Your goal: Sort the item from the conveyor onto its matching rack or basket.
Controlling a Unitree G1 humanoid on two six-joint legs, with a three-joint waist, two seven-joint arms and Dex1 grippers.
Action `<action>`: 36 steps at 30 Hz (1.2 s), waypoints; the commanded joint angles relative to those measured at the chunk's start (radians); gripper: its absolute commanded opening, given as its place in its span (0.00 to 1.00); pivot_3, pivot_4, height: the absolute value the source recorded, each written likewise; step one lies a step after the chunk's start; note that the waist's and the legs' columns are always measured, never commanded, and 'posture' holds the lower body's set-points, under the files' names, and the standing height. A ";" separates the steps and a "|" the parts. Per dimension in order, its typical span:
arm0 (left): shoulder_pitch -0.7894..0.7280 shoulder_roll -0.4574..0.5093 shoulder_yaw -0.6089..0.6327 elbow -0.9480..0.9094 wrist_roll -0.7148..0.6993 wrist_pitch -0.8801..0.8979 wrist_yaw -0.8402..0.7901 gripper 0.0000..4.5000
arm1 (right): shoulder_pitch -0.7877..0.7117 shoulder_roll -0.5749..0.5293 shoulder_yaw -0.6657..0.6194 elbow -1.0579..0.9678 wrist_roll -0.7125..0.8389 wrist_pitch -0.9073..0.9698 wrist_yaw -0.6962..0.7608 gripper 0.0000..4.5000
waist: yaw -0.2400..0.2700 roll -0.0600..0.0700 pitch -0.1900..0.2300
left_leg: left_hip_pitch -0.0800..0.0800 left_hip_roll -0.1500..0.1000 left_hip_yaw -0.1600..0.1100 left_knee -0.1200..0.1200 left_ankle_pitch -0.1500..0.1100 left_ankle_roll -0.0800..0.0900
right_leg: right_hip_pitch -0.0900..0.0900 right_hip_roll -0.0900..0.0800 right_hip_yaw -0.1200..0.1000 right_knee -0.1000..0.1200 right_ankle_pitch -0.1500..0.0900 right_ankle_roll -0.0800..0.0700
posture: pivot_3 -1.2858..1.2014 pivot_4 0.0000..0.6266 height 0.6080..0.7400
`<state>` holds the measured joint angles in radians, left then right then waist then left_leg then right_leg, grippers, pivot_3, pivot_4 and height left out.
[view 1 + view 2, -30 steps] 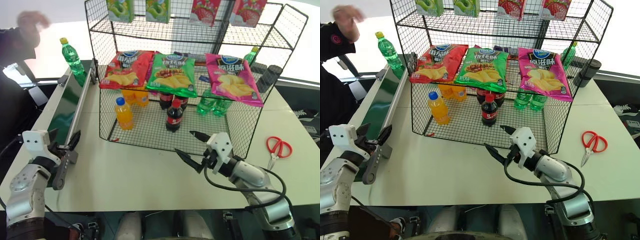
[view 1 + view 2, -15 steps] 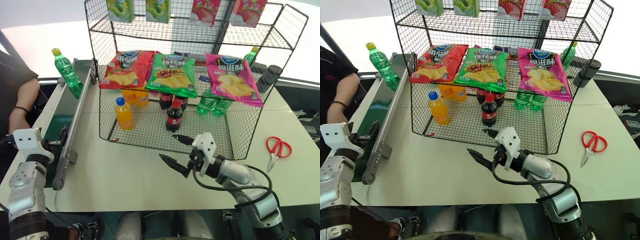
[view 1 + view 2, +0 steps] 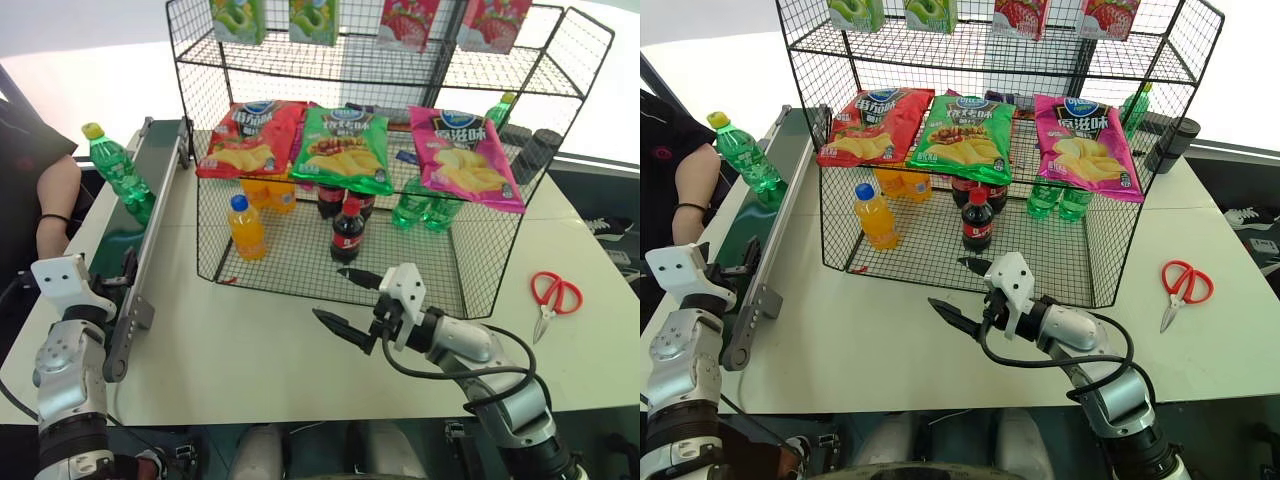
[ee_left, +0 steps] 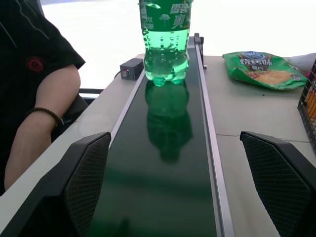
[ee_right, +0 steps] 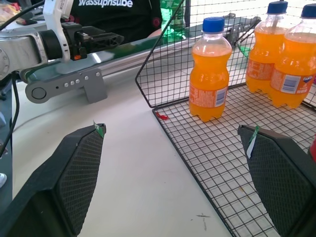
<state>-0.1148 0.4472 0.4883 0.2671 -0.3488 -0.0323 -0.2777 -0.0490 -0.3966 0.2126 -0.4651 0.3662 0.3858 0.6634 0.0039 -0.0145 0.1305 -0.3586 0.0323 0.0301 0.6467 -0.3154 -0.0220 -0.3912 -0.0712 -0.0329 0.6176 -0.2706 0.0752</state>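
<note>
The item, a green soda bottle (image 3: 117, 172) with a yellow cap, stands upright on the conveyor (image 3: 122, 245), a dark green belt between grey rails along the table's left side. My left gripper (image 3: 113, 282) is open at the belt's near end, level and pointing up the belt; the bottle (image 4: 165, 45) stands well ahead of its fingers (image 4: 84, 182). My right gripper (image 3: 333, 294) is open and empty above the white table, just in front of the black wire rack (image 3: 480, 270).
The rack holds orange bottles (image 5: 209, 74), cola bottles (image 3: 347, 230), green bottles (image 3: 422, 208) and chip bags (image 3: 347, 150). A person's arm (image 3: 55, 200) rests left of the conveyor. Red scissors (image 3: 552, 295) lie at the right. A loose chip bag (image 4: 261, 69) lies right of the belt.
The green bottle has travelled along the belt toward me. The person's raised hand has come down beside the conveyor. My right gripper has moved left, still open.
</note>
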 commanded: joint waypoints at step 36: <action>-0.038 0.006 0.062 0.062 -0.031 -0.084 0.033 0.60 | -0.027 0.022 0.001 0.006 0.025 -0.017 0.054 1.00 | -0.015 0.000 0.000 | -0.001 -0.001 0.000 -0.002 0.000 -0.001 | -0.001 -0.003 -0.001 -0.001 -0.001 -0.002 | 0.52 0.24 1.00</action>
<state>-0.1505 0.4402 0.5314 0.3515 -0.3706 -0.0969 -0.2374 -0.0662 -0.3797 0.2138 -0.4446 0.3753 0.3766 0.7120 -0.0111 -0.0142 0.1306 -0.3599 0.0306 0.0302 0.6451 -0.3155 -0.0226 -0.3921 -0.0748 -0.0337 0.6163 -0.2714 0.0736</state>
